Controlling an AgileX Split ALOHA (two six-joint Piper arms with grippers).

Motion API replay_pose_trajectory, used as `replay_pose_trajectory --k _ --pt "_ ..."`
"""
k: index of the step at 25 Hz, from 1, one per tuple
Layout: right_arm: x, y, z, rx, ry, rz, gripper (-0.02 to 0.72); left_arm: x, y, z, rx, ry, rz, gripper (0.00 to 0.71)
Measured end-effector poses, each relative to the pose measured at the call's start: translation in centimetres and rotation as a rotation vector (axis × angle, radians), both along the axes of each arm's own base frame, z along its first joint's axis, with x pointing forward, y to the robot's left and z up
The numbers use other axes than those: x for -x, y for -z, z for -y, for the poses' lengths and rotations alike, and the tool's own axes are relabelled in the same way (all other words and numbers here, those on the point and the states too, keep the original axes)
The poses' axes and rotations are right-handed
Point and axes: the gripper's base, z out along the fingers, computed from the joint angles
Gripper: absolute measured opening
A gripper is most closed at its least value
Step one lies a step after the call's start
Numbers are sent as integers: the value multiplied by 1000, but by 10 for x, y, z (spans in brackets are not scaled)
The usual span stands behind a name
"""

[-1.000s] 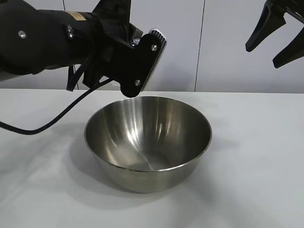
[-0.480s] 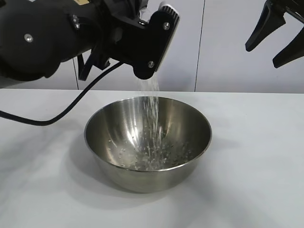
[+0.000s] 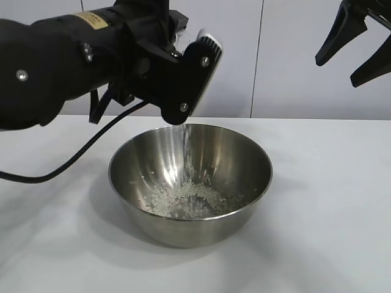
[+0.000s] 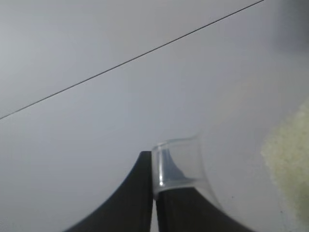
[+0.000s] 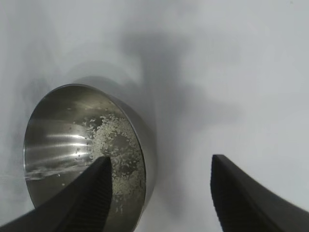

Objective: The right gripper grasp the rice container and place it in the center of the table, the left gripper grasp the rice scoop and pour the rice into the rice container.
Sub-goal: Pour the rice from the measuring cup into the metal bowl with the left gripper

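The falling stream has thinned; white rice grains [image 3: 186,196] now heap in the shiny steel bowl [image 3: 190,183], under the left gripper [image 4: 153,193] clenched on the clear plastic scoop [image 4: 179,162]; the right gripper [image 3: 354,46] hangs released.

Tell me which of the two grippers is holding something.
The left gripper, above the rice container, is shut on the rice scoop. The right gripper hangs open and empty, off to the side.

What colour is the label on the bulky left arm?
Yellow: the label sits on top of the black left arm, clearest in the exterior view.
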Motion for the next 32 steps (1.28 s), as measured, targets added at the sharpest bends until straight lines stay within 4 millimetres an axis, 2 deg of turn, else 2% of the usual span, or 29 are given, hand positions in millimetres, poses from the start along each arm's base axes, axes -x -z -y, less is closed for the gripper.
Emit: replay_pose_trajectory --k 8,13,19,27,32 --pt "0 0 0 0 0 0 412 1 0 1 12 12 -1 3" --pt "0 0 0 -1 0 0 412 0 -11 -3 65 -20 104 3" --pt "0 0 0 0 -1 0 412 1 -13 -3 79 -27 132 3" --pt "0 0 0 0 0 1 412 12 -1 -3 13 68 137 3" --pt "0 0 0 0 0 1 412 13 1 -3 25 81 127 3"
